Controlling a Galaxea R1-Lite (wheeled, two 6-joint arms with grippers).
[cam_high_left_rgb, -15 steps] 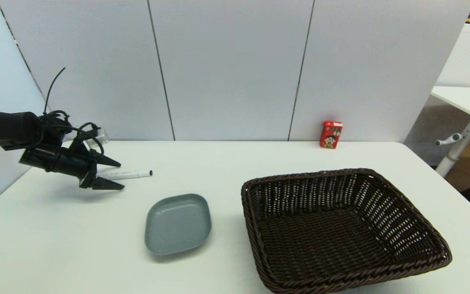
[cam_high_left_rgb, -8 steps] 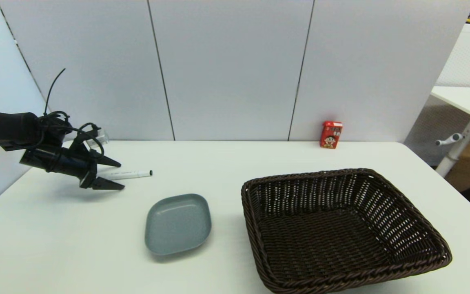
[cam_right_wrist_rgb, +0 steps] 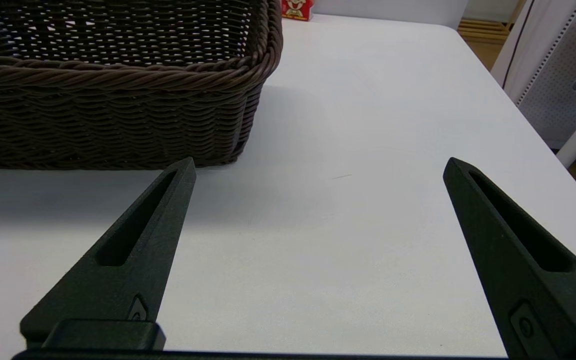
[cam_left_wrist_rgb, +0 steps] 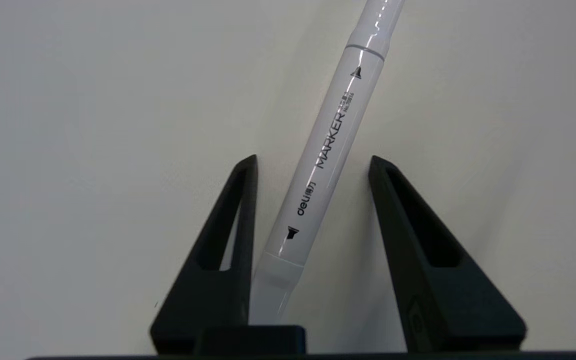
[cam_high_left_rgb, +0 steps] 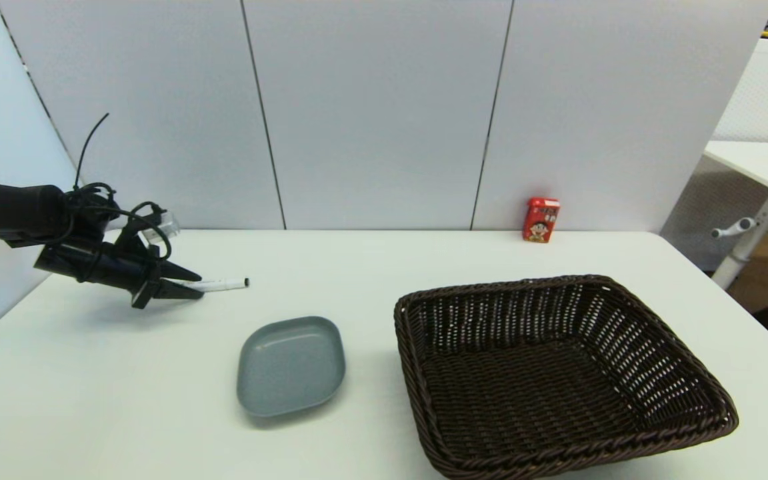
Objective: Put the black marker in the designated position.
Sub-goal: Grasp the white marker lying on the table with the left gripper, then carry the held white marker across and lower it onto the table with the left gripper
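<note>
The black marker, white-barrelled with a black tip, lies on the white tabletop at the far left. My left gripper is low over its near end with one finger on each side. In the left wrist view the marker runs slantwise between the fingers of the left gripper; it lies close to one finger and a gap shows at the other, so the gripper is still open. The designated position has no mark on the plain tabletop. My right gripper hovers open and empty beside the basket, out of the head view.
A grey rounded-square dish sits right of the marker and nearer to me. A dark brown wicker basket fills the right half of the table; its wall is close to the right gripper. A small red box stands by the back wall.
The left gripper's fingers have drawn much closer together around the marker's near end. The marker, dish and basket have not moved.
</note>
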